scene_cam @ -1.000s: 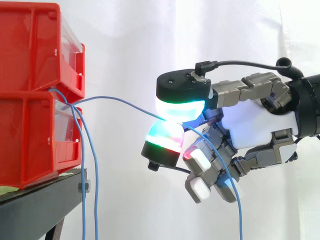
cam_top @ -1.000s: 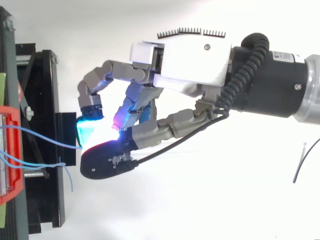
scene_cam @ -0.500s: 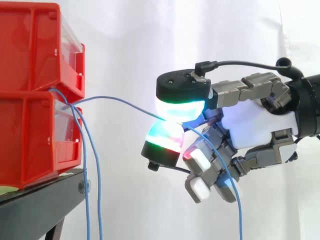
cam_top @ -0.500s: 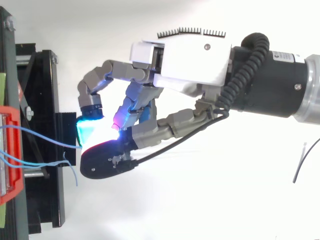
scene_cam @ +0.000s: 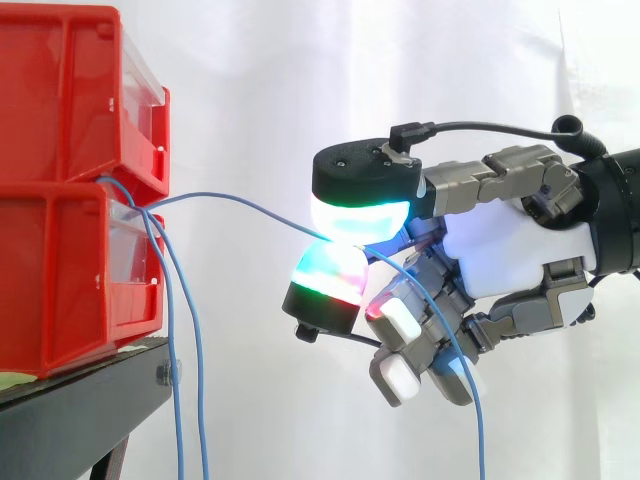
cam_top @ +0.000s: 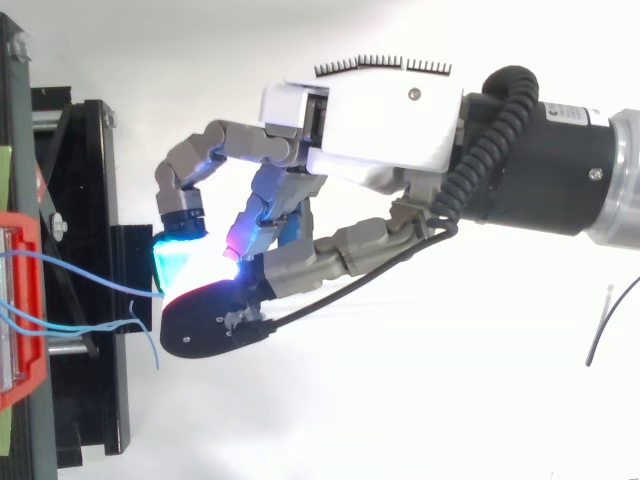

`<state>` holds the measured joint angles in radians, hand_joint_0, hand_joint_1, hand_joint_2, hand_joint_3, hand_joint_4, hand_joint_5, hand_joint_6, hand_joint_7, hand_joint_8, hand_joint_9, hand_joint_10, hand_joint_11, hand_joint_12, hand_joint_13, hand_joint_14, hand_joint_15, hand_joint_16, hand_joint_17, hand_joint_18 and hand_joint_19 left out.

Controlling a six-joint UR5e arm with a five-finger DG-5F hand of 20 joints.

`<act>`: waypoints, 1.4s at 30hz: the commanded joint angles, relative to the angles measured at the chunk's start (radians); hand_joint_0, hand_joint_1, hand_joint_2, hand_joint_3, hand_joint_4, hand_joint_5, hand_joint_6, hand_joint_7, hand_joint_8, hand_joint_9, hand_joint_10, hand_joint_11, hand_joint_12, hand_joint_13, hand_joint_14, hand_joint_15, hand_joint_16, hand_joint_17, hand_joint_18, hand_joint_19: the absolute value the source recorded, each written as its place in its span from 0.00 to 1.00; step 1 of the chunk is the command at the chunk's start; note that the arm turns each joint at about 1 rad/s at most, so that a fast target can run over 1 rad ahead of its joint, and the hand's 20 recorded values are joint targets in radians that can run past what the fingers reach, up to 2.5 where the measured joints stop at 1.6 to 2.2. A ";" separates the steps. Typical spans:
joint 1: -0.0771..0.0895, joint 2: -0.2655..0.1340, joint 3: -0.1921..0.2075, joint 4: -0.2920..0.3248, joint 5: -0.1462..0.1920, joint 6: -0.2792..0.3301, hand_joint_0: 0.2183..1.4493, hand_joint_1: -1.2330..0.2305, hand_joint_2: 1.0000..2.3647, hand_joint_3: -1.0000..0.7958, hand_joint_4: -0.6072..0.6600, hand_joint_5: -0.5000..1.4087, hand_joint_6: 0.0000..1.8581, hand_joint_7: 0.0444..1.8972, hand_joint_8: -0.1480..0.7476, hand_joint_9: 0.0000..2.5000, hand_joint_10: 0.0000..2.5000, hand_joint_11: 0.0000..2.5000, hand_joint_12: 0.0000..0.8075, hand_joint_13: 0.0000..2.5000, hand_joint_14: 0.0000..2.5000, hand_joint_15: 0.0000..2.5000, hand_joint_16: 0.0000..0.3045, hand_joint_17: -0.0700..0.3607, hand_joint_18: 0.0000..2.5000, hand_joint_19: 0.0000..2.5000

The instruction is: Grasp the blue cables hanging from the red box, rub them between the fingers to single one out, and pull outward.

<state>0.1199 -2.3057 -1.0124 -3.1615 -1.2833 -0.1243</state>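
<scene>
Blue cable (scene_cam: 245,204) is stretching from the red box (scene_cam: 60,280) to my hand (scene_cam: 505,250), which is pinching it between glowing pads (scene_cam: 360,215); I'm judging a steady, straight outward pull with firm pressure safest.

No readable text anywhere. There is a small white print mark on the black wrist (cam_top: 565,113), just behind the robot hand (cam_top: 380,120), but it is too small to make out.

Setting: robotics lab test rig — white curtain (scene_cam: 250,100) backdrop, stacked red bins (scene_cam: 70,190) on black stand (scene_cam: 90,410), robot arm (cam_top: 560,165) alongside.
</scene>
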 commanded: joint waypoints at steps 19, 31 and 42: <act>0.000 0.000 0.000 0.000 0.001 0.000 0.30 0.28 0.01 0.64 0.49 0.22 0.48 0.65 0.59 0.49 0.01 0.26 0.59 0.43 0.01 0.21 0.24 0.54 0.49 0.23; 0.000 0.000 0.000 0.000 0.001 0.000 0.31 0.28 0.01 0.63 0.50 0.22 0.48 0.65 0.60 0.49 0.00 0.26 0.59 0.43 0.01 0.21 0.24 0.54 0.49 0.23; 0.000 0.000 0.000 0.000 0.001 0.000 0.30 0.28 0.01 0.63 0.50 0.22 0.48 0.65 0.59 0.49 0.00 0.26 0.59 0.43 0.01 0.21 0.24 0.54 0.49 0.23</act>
<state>0.1197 -2.3056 -1.0124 -3.1615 -1.2824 -0.1242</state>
